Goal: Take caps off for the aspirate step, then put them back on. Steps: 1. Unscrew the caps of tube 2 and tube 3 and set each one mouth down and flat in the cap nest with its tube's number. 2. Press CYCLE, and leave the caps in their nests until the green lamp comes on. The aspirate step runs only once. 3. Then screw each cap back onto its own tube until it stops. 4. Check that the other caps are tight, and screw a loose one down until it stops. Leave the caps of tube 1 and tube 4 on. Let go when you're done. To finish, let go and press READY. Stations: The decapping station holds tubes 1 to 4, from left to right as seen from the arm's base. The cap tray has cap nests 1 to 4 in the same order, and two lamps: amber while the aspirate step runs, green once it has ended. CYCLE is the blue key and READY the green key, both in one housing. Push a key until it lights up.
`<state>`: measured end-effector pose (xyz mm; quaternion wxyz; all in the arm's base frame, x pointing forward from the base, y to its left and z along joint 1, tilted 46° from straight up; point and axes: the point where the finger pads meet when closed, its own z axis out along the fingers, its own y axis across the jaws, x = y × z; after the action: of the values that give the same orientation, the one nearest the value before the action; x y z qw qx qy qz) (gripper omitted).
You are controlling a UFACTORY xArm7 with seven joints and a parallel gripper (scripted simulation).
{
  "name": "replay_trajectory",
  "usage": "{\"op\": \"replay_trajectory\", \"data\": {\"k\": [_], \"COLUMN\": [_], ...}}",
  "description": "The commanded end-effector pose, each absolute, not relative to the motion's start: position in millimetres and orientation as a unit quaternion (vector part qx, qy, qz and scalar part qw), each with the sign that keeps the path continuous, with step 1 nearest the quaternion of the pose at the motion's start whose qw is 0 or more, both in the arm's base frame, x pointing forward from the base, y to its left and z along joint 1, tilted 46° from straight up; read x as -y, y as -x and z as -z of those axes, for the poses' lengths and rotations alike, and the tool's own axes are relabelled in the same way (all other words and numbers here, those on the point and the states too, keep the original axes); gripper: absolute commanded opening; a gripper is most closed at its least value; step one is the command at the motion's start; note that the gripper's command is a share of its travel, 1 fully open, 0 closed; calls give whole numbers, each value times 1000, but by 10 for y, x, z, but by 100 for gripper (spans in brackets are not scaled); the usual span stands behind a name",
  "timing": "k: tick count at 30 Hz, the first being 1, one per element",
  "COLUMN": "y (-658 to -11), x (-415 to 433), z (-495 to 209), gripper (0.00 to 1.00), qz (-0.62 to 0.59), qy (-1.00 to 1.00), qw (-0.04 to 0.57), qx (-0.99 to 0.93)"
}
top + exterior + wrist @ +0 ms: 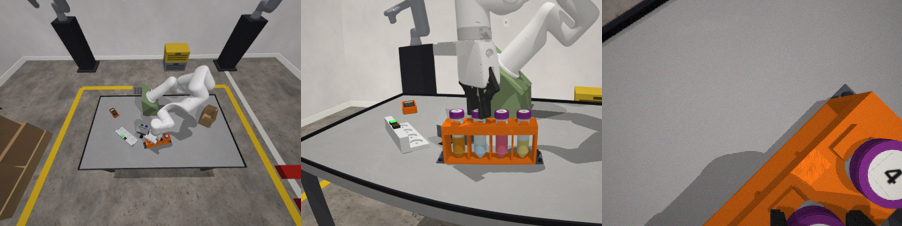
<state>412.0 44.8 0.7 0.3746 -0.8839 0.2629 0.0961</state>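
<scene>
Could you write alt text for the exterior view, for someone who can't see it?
A white robot arm's gripper is shut on the purple cap of the second tube from the left in an orange rack of four capped tubes. To the left, a white cap tray shows a green lamp.

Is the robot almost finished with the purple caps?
Nearly. The green lamp is lit, the cap tray has no caps in its nests, and all four tubes wear caps. The gripper is clamped on tube 3's cap, probably tightening it. Checking the other caps and pressing READY likely remain.
</scene>
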Motion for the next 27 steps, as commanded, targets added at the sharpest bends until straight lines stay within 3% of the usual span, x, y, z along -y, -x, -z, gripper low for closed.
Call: {"op": "replay_trajectory", "data": {"k": [1,27], "y": [-4133,-4133], "x": [-428,-435], "z": [-14,-8], "gripper": [0,0], "qz": [-121,-294], "qy": [863,567], "qw": [367,250], "qx": [-327,-728]}}
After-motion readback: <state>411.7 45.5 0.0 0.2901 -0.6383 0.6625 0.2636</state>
